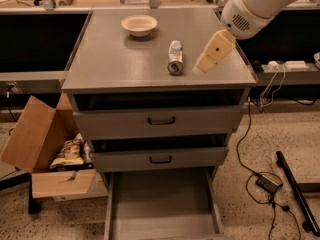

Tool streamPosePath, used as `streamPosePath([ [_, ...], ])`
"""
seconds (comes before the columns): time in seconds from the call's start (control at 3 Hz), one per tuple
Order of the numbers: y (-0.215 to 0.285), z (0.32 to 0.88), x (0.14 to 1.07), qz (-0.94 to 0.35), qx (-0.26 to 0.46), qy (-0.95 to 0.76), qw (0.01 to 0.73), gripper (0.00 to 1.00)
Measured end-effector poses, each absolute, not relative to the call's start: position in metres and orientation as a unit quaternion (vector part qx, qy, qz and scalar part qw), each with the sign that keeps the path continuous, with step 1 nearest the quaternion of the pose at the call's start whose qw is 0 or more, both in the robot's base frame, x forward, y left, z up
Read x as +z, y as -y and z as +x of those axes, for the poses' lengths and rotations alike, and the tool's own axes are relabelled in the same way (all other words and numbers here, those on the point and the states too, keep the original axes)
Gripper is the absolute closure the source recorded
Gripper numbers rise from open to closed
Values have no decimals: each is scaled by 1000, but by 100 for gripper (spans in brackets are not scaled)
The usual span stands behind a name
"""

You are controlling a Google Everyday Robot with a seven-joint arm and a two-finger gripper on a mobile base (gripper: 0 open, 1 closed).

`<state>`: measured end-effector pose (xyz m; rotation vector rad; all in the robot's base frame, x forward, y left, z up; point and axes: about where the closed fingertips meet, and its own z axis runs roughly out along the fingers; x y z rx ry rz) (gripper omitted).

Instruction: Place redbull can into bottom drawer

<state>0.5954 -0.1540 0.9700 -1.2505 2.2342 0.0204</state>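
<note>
The redbull can (pixel 175 57) lies on its side on the grey cabinet top (pixel 110 59), its round shiny end facing the front. The bottom drawer (pixel 162 204) is pulled out, and its flat grey floor shows nothing in it. My gripper (pixel 200 68) hangs from the white arm at the upper right. It is cream-coloured and points down and to the left. Its tip is just right of the can and holds nothing.
A cream bowl (pixel 139 24) stands at the back of the cabinet top. The two upper drawers (pixel 160 120) with dark handles are slightly ajar. An open cardboard box (pixel 45 149) with packets sits on the floor at the left. Cables and a power brick (pixel 269 182) lie at the right.
</note>
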Motion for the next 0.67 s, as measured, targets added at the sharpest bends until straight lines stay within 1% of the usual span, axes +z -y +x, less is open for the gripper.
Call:
streamPosePath([
  [0.33, 147, 604, 969, -439, 19, -849, 292, 0],
  [0.67, 147, 604, 969, -439, 19, -849, 292, 0],
])
